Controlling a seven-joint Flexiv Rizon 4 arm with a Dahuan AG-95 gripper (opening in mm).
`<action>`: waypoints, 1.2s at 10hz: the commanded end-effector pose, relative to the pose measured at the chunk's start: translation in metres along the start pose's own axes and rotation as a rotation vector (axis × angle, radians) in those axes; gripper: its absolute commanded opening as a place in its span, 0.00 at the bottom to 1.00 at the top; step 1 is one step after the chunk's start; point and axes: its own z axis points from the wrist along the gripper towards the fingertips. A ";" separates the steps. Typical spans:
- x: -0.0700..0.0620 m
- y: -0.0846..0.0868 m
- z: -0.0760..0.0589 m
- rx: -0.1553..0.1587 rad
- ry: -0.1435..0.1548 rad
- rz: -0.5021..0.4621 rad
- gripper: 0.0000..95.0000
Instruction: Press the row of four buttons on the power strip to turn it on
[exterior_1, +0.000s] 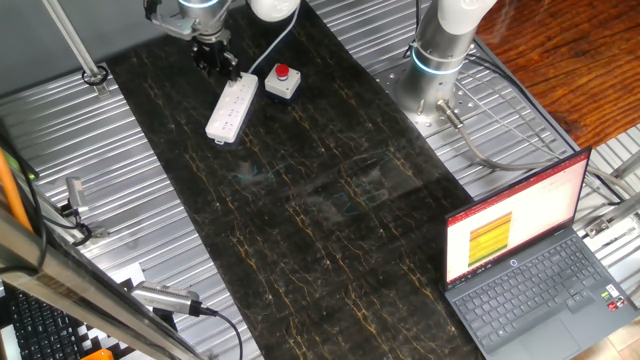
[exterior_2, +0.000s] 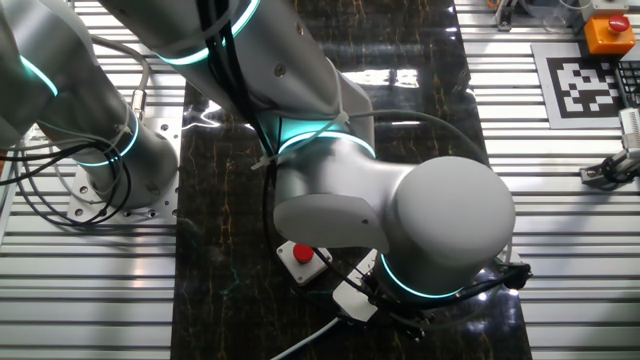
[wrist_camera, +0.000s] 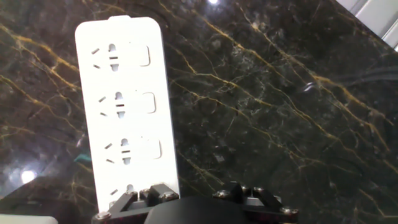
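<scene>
non-task things around the dark marble-patterned table mat

a small white square box with a red round button sits at the upper middle of one fixed view on the mat; it also shows at the lower middle of the other fixed view. an open grey laptop with a yellow and red screen lies at the lower right, on the ribbed metal tabletop. a black keyboard shows at the lower left corner. in the other fixed view, an orange box with a red button and a black-and-white marker sheet sit upper right.
</scene>
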 end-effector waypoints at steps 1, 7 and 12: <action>-0.002 -0.001 0.011 -0.002 -0.002 0.004 0.60; -0.013 -0.004 -0.019 -0.020 0.020 -0.011 0.60; -0.038 -0.006 -0.016 -0.019 0.021 0.000 0.60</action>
